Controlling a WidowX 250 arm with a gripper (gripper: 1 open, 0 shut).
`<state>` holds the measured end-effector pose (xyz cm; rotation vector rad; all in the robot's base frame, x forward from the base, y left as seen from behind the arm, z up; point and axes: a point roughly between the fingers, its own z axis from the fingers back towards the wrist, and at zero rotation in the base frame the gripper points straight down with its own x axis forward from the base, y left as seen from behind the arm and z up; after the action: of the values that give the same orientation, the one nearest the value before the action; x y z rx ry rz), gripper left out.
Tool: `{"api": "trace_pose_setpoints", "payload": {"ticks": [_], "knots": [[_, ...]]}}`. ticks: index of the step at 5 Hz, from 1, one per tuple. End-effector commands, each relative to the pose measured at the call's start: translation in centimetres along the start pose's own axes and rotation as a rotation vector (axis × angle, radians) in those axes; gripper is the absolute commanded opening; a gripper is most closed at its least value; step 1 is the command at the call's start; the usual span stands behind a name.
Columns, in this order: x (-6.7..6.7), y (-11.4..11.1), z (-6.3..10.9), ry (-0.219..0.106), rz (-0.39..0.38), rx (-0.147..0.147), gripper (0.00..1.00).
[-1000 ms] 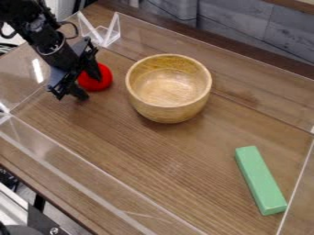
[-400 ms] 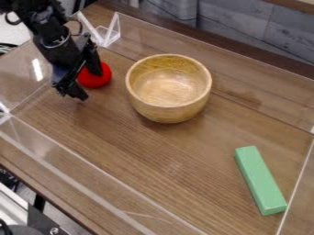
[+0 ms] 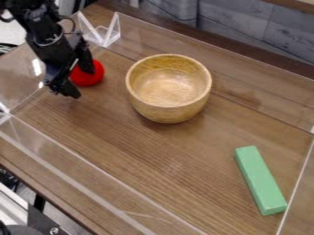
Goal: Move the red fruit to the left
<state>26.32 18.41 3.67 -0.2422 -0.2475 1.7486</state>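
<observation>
Gripper [image 3: 61, 84]: black, seen at the far left of the table [image 3: 147, 174], pointed steeply down, its jaws spread apart and holding nothing.

Red fruit [image 3: 88, 75]: small, round, set on the table just right of the gripper and partly hidden behind it; whether a finger touched it could not be told.

Bowl [image 3: 170, 87]: wooden, upright, placed near the fruit on its right, well apart from the gripper.

Green block [image 3: 260, 180]: flat, rectangular, laid far right of and nearer the camera than the gripper, well apart from the bowl.

Clear walls [image 3: 37, 138]: transparent panels were seen around the table edges.
</observation>
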Motion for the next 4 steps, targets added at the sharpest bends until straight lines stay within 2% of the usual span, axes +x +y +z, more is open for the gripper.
{"api": "trace_pose_setpoints", "payload": {"ticks": [1,2,3,4], "knots": [[0.8,-1.4,1.1,-0.037,-0.030,-0.045,1.00],[0.8,-1.6,0.8,-0.038,-0.053,-0.039,1.00],[0.3,-2.1,2.2,-0.033,-0.079,-0.059,1.00],[-0.4,-2.5,4.4,-0.034,-0.085,-0.079,1.00]]}}
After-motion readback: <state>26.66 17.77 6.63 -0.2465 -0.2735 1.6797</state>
